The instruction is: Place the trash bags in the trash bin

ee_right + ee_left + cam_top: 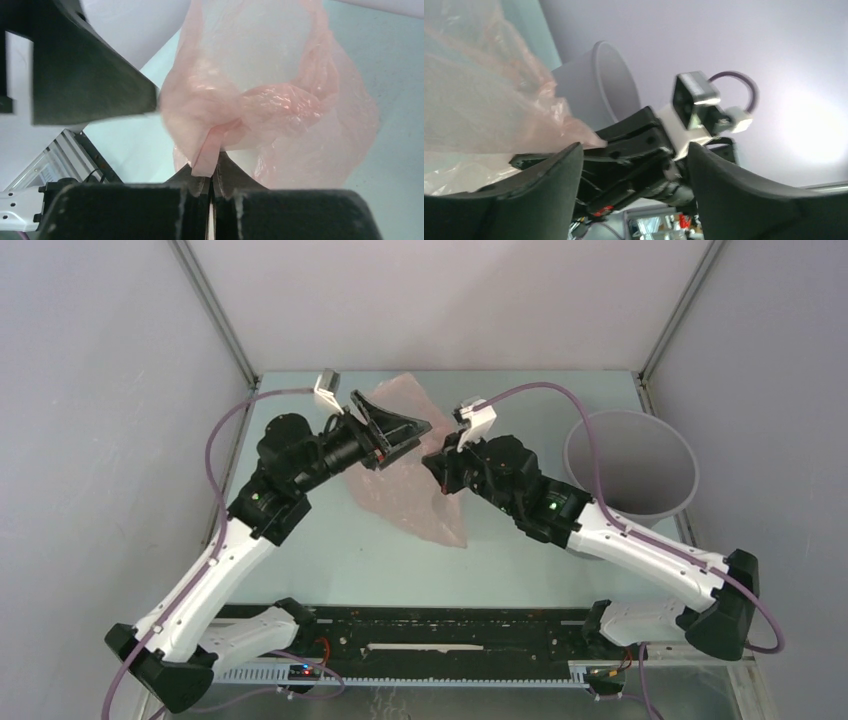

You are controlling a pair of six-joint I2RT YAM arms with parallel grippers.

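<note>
The pale-pink trash bag [405,495] hangs crumpled in the air over mid-table between my two grippers. My right gripper [437,476] is shut on a fold of its edge, and the film bunches just beyond the closed jaws in the right wrist view [212,167], with the bag [260,100] spreading beyond. My left gripper [392,413] is wide open above the bag's far part and holds nothing. In the left wrist view [634,150] the bag [484,100] sits against the left finger [549,185], and the right arm's wrist shows between the fingers. The grey trash bin [630,470] stands upright at the right, also showing in the left wrist view [599,85].
Grey enclosure walls with metal corner posts [215,315] close in the table on three sides. A black rail [450,630] with wiring runs along the near edge between the arm bases. Purple cables [225,430] loop off both wrists.
</note>
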